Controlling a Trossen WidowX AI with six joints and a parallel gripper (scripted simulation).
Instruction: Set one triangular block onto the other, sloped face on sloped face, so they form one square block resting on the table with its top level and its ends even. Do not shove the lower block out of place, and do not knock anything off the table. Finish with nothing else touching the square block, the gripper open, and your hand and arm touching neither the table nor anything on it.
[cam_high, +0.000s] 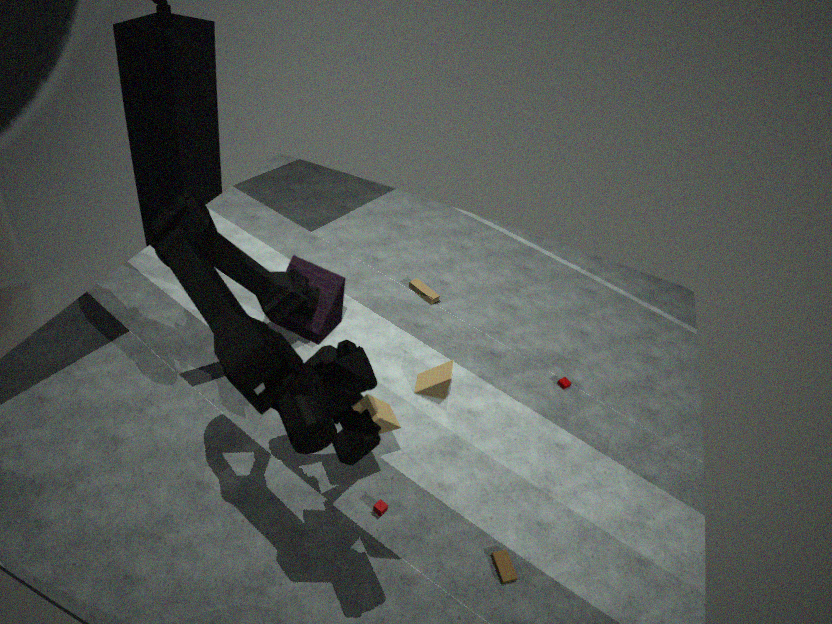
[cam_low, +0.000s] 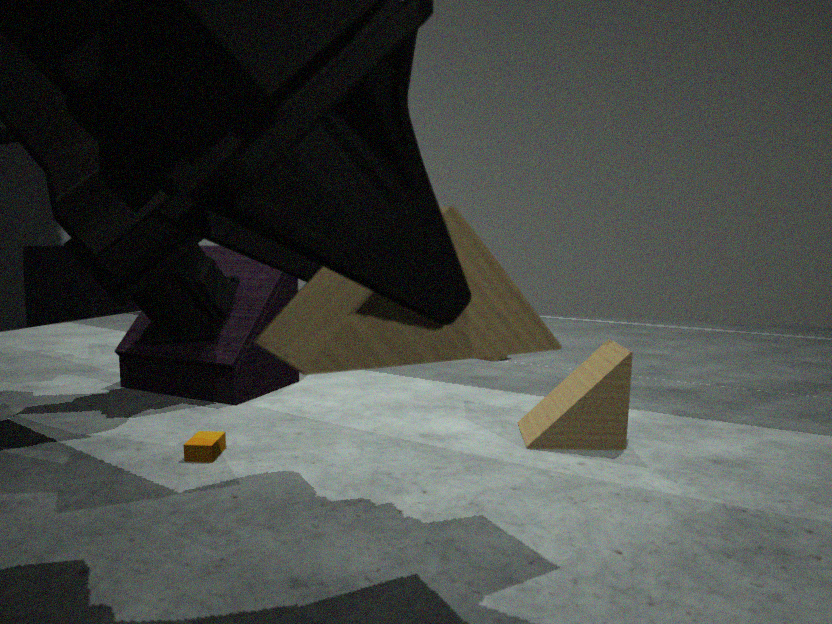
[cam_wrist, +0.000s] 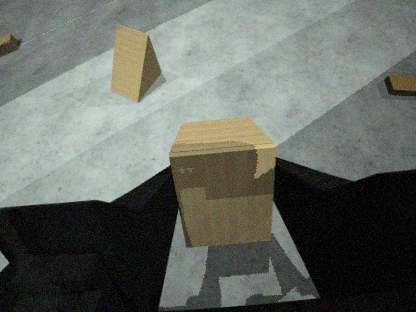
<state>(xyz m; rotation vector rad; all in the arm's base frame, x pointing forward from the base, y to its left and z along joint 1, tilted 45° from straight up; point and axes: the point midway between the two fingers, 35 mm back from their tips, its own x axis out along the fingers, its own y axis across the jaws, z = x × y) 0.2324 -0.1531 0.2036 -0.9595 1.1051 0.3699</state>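
Observation:
My gripper (cam_high: 369, 405) (cam_wrist: 221, 166) is shut on one tan triangular block (cam_high: 384, 415) (cam_low: 504, 305) (cam_wrist: 230, 215), with a finger on each side of it. The held block is raised above the table and looks tilted in the exterior view, where a black finger hides part of it. The other triangular block (cam_high: 434, 380) (cam_low: 591, 413) (cam_wrist: 128, 65) rests on the table, its sloped face up and toward the left in the exterior view, its upright face on the right. The two blocks are apart.
A large purple sloped block (cam_high: 330, 295) (cam_low: 174, 377) stands near the arm. Small pieces lie about: an orange block (cam_low: 204, 447), a red cube (cam_high: 380, 507), another red cube (cam_high: 563, 382), a tan bar (cam_high: 424, 291) and a brown bar (cam_high: 504, 567) (cam_wrist: 402, 86).

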